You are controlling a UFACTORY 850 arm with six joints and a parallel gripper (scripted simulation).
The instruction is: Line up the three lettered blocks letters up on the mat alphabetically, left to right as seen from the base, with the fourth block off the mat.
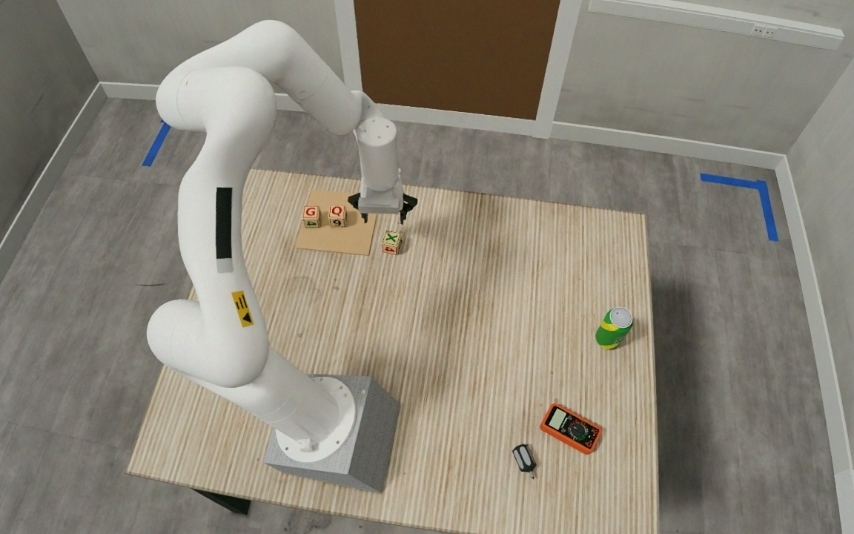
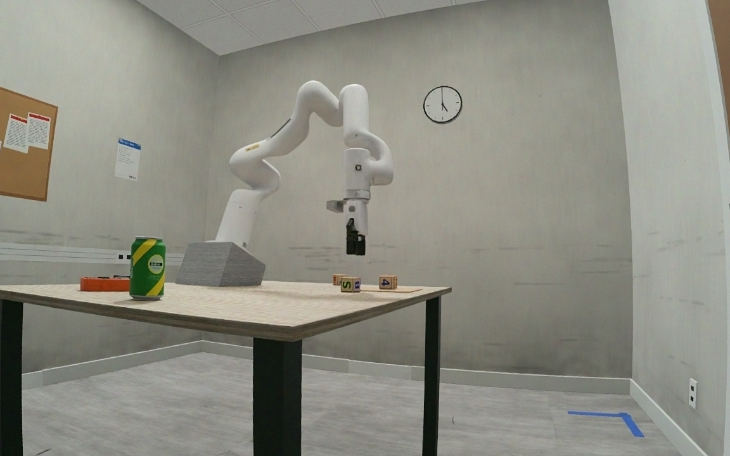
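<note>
A tan mat (image 1: 337,230) lies at the far left of the table. A block with G on top (image 1: 310,216) and a block with Q on top (image 1: 336,215) stand side by side on it. A block with X on top (image 1: 391,241) stands on the table just off the mat's right edge; it also shows in the exterior view (image 2: 350,284). A fourth block (image 2: 338,278) shows only in the exterior view, and its top cannot be read. In the top view the arm hides it. My gripper (image 1: 382,212) (image 2: 355,246) is open and empty, well above the table near the mat's right edge.
A green and yellow can (image 1: 613,327) stands at the table's right side. An orange multimeter (image 1: 570,427) and a small black device (image 1: 523,457) lie at the front right. My grey base block (image 1: 333,432) sits at the front edge.
</note>
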